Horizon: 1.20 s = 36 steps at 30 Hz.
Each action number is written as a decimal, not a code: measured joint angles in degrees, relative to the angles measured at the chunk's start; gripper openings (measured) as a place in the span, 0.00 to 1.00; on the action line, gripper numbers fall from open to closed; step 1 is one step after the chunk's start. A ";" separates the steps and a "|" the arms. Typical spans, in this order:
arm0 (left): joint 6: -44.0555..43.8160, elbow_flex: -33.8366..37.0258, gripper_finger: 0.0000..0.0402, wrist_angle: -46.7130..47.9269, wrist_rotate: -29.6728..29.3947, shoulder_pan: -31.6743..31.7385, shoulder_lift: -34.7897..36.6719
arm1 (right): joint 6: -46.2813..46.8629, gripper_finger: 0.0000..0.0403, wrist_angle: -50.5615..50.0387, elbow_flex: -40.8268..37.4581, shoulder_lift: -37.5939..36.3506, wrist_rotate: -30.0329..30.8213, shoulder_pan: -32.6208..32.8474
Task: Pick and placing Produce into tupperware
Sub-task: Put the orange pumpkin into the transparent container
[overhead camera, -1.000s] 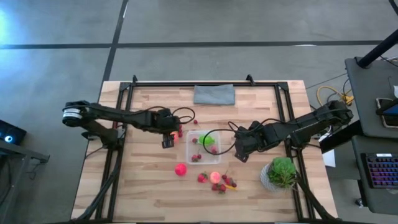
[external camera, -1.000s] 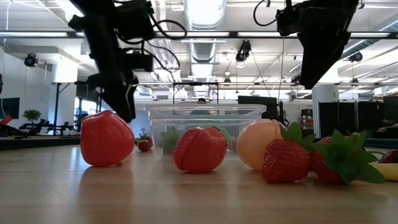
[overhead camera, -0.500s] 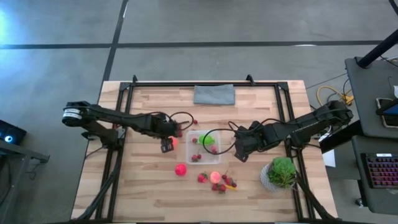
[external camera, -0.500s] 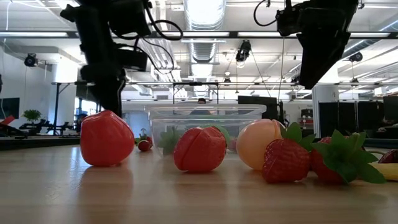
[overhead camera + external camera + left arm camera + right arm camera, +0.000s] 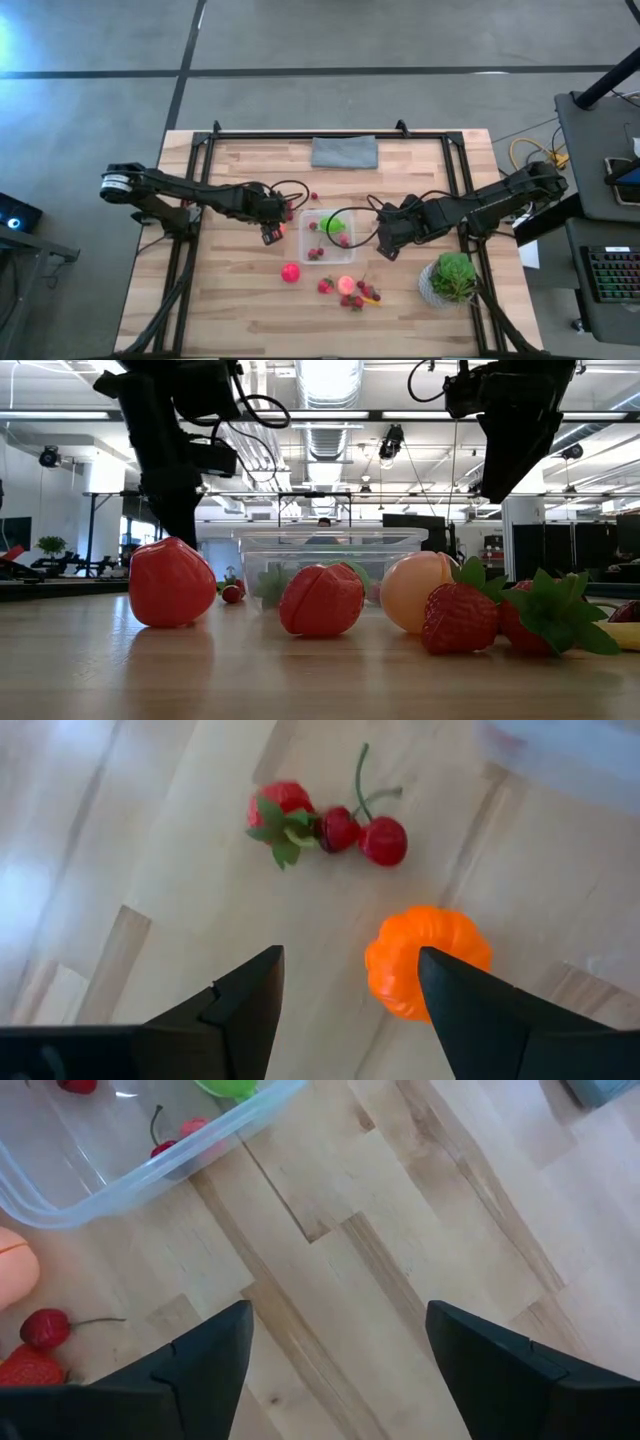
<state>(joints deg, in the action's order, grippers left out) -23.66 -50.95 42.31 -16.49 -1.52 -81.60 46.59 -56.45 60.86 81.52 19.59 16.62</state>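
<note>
The clear tupperware point(image 5: 328, 236) stands mid-table with a green ball point(image 5: 333, 225) and small red pieces inside. My left gripper point(image 5: 268, 233) hovers open by its left side. In the left wrist view an orange pumpkin-shaped piece point(image 5: 428, 962) lies on the wood close by one finger of my left gripper point(image 5: 345, 995); whether they touch, I cannot tell. A strawberry with cherries point(image 5: 325, 825) lies beyond it. The pink ball point(image 5: 290, 272), the peach ball point(image 5: 346, 284) and the strawberries point(image 5: 360, 296) lie nearer the near edge. My right gripper point(image 5: 386, 243) waits open right of the box.
A grey folded cloth point(image 5: 345, 152) lies near the far edge. A leafy potted plant point(image 5: 453, 277) stands at the right near corner. A lone cherry point(image 5: 313, 196) sits behind the box. Black frame rails point(image 5: 200, 160) run along the table's left, right and far sides.
My left gripper has shifted a little toward the table's near edge, staying beside the tupperware's left side. The right arm has kept still.
</note>
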 joint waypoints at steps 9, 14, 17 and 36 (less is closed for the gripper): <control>8.52 1.53 0.67 0.15 1.44 -3.07 0.00 | -0.11 0.73 0.01 0.00 0.00 0.17 0.00; 9.62 1.61 0.72 0.11 1.13 -3.63 0.00 | -0.11 0.72 0.00 -0.02 0.00 0.72 0.00; 9.62 1.63 0.73 0.08 0.53 -3.63 -0.02 | -0.17 0.72 0.00 -0.02 0.00 1.47 0.00; 16.59 2.13 0.74 -7.00 4.22 -3.71 -6.60 | 0.33 0.71 0.29 -1.04 0.00 1.49 0.00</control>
<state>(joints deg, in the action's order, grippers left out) -7.07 -48.82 35.31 -12.27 -5.23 -88.20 46.92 -56.16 59.82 81.52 21.08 16.62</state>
